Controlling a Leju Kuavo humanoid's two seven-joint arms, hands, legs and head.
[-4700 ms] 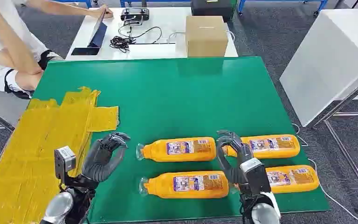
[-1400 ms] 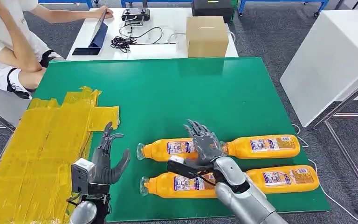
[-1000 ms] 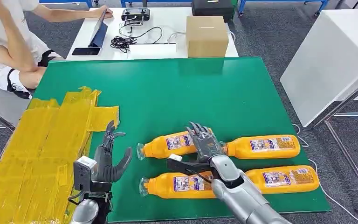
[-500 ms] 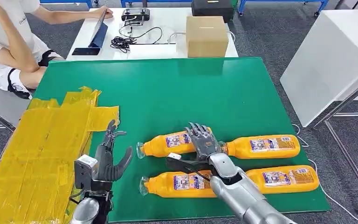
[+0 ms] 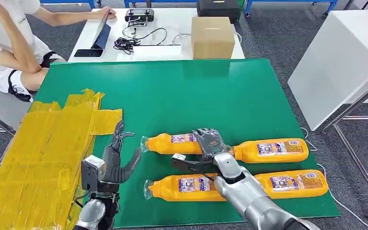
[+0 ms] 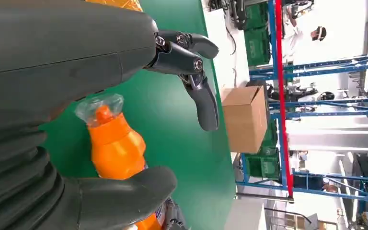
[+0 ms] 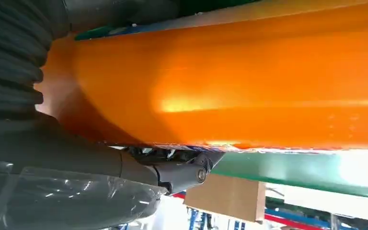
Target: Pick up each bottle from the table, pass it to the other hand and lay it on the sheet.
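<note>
Fingers (image 5: 210, 140) around far-left bottle (image 5: 175, 143)

Four bottles (image 5: 275, 149) right of the sheet (image 5: 43, 153) (box (image 5: 212, 37) behind).

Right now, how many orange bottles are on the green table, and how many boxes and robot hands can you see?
Orange bottles: 4 (far-left bottle, far-right bottle, near-left bottle, near-right bottle)
Cardboard boxes: 1 (cardboard box)
Robot hands: 2 (left hand, right hand)
Total: 7
</note>
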